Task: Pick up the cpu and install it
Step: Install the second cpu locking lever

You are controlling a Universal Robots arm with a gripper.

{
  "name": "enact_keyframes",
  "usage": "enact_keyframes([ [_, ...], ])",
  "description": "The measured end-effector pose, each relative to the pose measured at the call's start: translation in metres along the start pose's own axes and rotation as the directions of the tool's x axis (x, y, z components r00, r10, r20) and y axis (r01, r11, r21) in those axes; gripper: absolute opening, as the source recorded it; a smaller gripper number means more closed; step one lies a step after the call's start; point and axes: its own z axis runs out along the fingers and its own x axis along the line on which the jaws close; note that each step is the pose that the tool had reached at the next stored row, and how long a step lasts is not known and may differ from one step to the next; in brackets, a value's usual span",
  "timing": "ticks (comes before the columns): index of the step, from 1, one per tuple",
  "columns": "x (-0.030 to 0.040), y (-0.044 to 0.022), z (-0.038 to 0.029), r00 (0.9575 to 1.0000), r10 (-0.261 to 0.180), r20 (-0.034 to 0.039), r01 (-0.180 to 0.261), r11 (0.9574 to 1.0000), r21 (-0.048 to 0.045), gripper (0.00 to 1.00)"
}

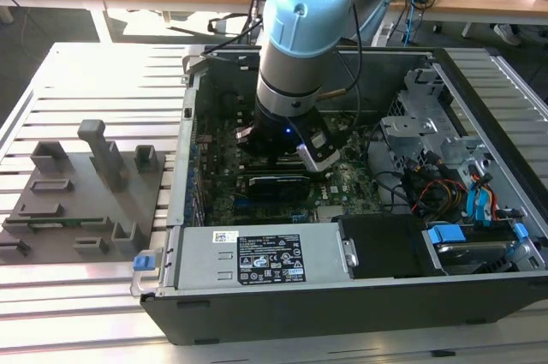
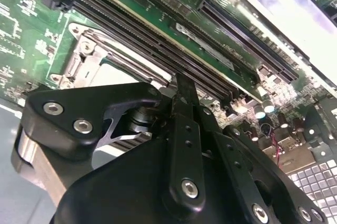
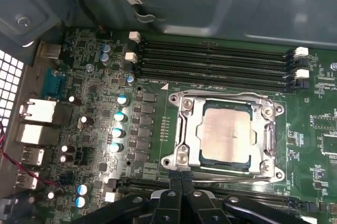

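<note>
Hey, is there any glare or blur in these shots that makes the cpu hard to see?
First wrist view: the cpu is evenly lit, its top a soft sheen, edges clear inside the socket. Second wrist view: the tool covers the foreground, and a bright washed-out band runs along one corner. Exterior view: the arm shadows the board.

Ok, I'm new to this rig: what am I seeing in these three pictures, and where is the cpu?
The exterior view looks from outside at one robot arm reaching down into an open computer case on a slatted table. A grey holder sits on the exterior view's left. The two wrist views ride on the arm and look at the green motherboard. In the first wrist view the cpu lies in its socket frame, below the memory slots. The gripper is beside the socket, not touching the cpu; I cannot tell its finger state.
</note>
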Motion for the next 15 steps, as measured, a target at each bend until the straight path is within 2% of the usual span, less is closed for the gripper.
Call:
enact_keyframes([
  [8, 0.0083, -0.0002, 0.0048, 1.0000, 0.000, -0.0001, 0.000, 1.0000, 0.0000, 0.11],
  [15, 0.0101, 0.0009, 0.0073, 1.0000, -0.008, -0.0016, 0.008, 1.0000, -0.0029, 0.11],
])
